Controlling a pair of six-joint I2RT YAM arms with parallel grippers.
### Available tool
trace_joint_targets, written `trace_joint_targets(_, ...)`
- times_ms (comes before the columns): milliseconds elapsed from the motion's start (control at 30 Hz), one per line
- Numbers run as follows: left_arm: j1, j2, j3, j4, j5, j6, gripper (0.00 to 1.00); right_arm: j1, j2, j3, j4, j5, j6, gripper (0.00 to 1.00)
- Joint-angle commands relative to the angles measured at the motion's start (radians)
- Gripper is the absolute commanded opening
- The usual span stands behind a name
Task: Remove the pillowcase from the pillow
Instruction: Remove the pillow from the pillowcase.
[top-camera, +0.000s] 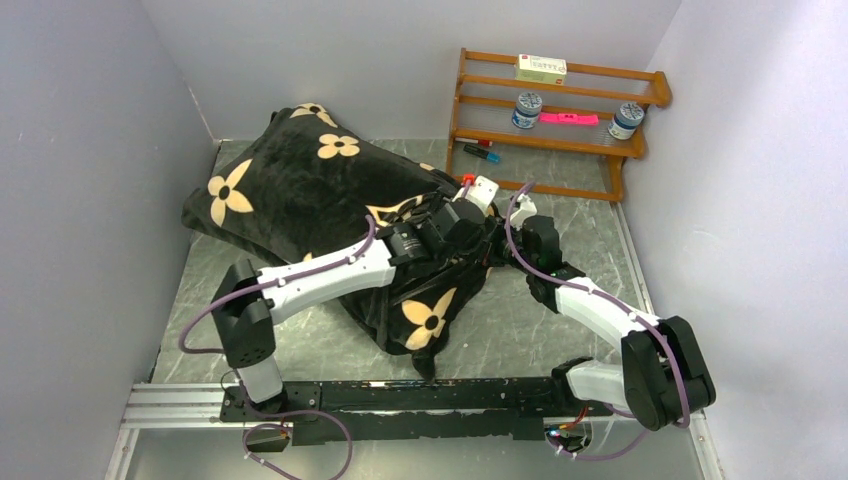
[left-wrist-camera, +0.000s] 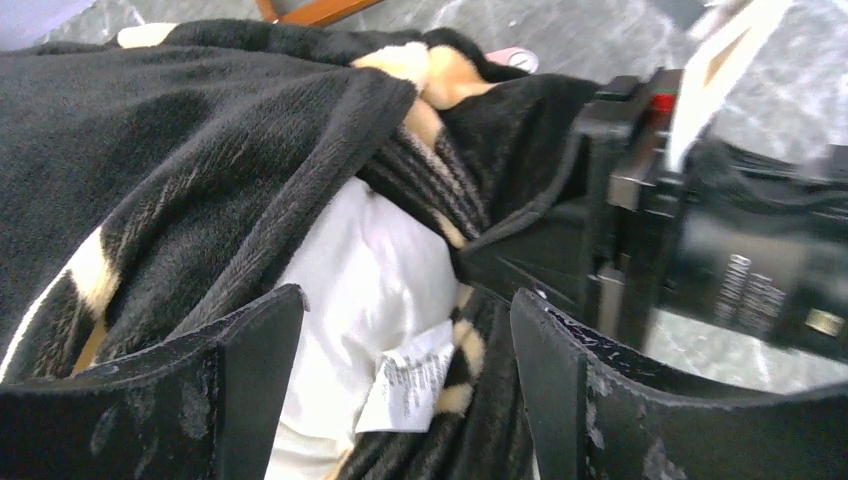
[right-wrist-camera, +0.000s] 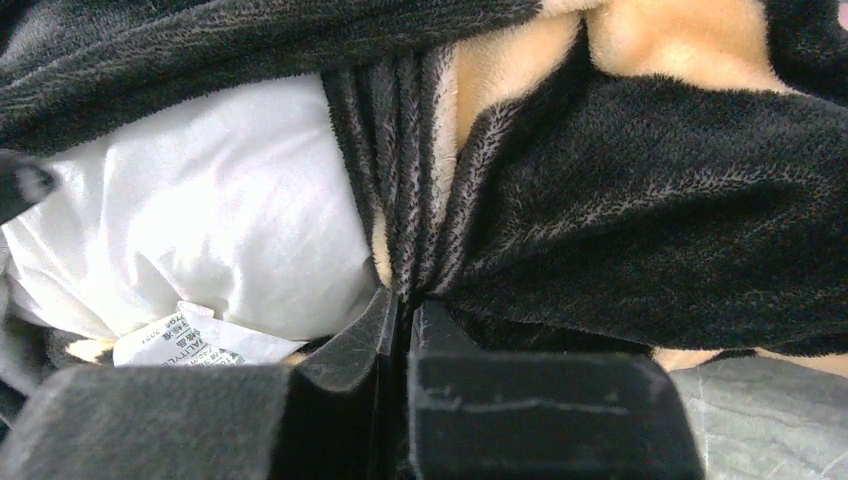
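At the open edge of the pillowcase (top-camera: 300, 190), my right hand (right-wrist-camera: 405, 310) clenches a fabric fold; my left hand (left-wrist-camera: 405, 300) gapes released beside it. Only wrist views show the white pillow (left-wrist-camera: 370, 260) exposed; overhead, bare table (top-camera: 575, 215) lies rightward.

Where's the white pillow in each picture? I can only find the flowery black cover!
Top external: not showing; it is hidden inside the black flowered pillowcase, middle left.
Left wrist: bottom middle, the pillow peeks out in the gap of the open left claw.
Right wrist: left side, beside the shut right claw.
Shared landmark: the small printed label on it, in both wrist views.
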Motion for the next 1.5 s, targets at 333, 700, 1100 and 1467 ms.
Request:
trace_joint_targets(333, 0.073, 0.175, 0.097, -0.070, -0.154, 0.033, 0.86, 0.000, -0.016, -0.048, -0.091, -0.018, -0.018, 0.00)
trace_joint_targets(700, 0.113, 0.254, 0.105, -0.111, -0.152, 0.026, 0.95, 0.001, 0.000, -0.049, -0.071, -0.030, -0.006, 0.00)
trace_joint_targets(1100, 0.136, 0.312, -0.032, -0.106, -0.154, -0.016, 0.67, 0.001, -0.008, -0.040, -0.090, -0.002, -0.006, 0.00)
trace_joint_targets(1467, 0.142, 0.133, -0.134, -0.094, -0.115, -0.015, 0.05, 0.001, -0.056, -0.009, -0.164, 0.141, -0.011, 0.00)
